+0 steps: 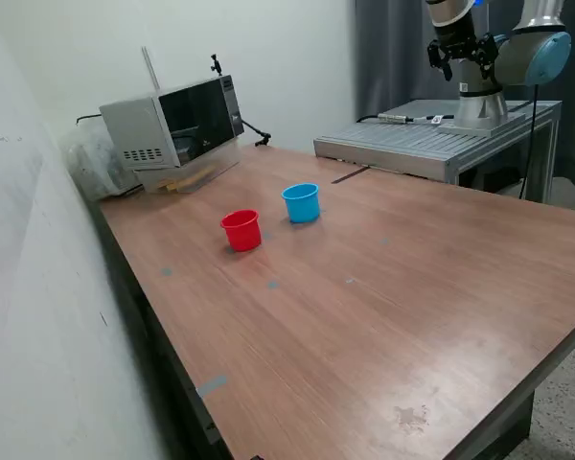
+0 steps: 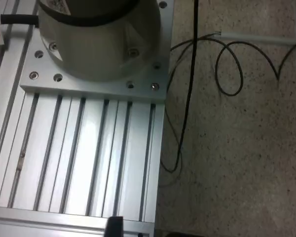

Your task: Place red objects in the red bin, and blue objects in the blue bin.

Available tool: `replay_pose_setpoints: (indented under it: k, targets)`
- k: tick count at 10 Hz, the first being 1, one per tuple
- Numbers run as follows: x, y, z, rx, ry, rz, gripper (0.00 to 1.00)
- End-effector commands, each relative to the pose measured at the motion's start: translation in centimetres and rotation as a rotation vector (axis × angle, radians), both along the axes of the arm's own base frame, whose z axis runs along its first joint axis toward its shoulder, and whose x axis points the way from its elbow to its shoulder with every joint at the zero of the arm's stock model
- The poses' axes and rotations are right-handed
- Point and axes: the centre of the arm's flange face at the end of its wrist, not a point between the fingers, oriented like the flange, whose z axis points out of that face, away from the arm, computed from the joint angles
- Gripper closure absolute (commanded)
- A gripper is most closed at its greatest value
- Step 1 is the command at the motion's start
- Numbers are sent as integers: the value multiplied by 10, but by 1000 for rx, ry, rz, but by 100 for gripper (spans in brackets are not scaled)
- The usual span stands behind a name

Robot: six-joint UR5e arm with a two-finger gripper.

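On the exterior view's left, at about ten o'clock on the wooden surface [image 1: 383,316], sits a microwave [image 1: 172,129]; moving right, the red bin [image 1: 241,230] stands upright near the middle, and just beside it at its two o'clock, apart from it, stands the blue bin [image 1: 302,202], also upright; each cup's long axis runs vertically, mouth facing up, neither tilted. No red or blue cubes show on the surface; whether any lie inside the cups cannot be told. Further right, at one o'clock, the arm rises from its ribbed aluminium base plate [image 1: 412,144], with the pincer [image 1: 457,50] held high, well apart from both bins; it is open, and nothing shows in it. The wrist view shows only the plate, the arm's foot and cables [image 2: 227,64] on the floor. I judge that either sorting is finished or no pick has started; the next move calls for locating a cube.
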Motion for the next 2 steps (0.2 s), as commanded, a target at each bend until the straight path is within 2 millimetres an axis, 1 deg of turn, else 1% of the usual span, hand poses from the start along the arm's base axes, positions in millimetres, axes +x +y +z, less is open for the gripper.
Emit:
replay_pose_setpoints:
  k: [1,2]
  targets:
    - [0,0,0,0,0,0,0]
    - [0,0,0,0,0,0,0]
